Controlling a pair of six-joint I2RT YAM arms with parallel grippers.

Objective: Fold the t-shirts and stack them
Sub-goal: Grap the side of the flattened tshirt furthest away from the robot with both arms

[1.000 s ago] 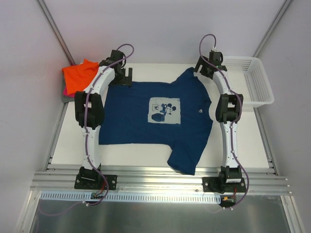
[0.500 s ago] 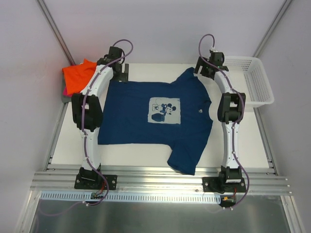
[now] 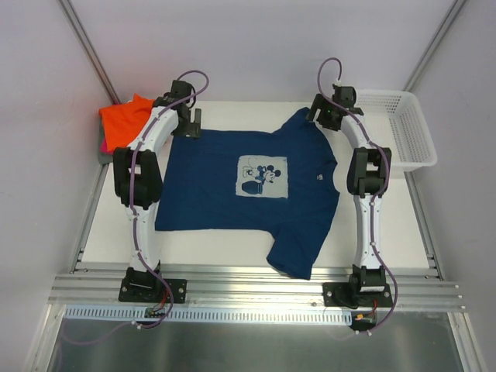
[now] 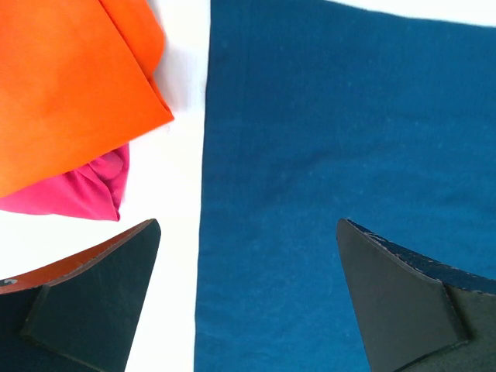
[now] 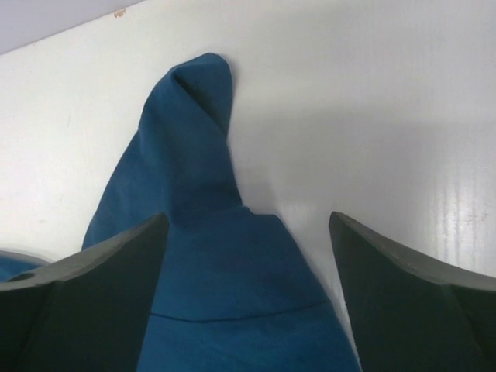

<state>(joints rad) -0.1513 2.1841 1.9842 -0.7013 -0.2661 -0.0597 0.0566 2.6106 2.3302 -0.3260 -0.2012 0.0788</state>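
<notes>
Since a second ago the left gripper (image 3: 186,124) has slid outward to the far hem corner; the right gripper (image 3: 324,116) barely shifted. Nearest, the navy t-shirt (image 3: 225,194) lies flat on the table (image 3: 387,232). Farther, both grippers gape wide and empty: left straddling the hem edge, right over the twisted far sleeve (image 5: 198,139). A shallow pinch could miss cloth, or the left's outer finger (image 4: 93,302) snag the orange tee (image 4: 70,77) just beside.
</notes>
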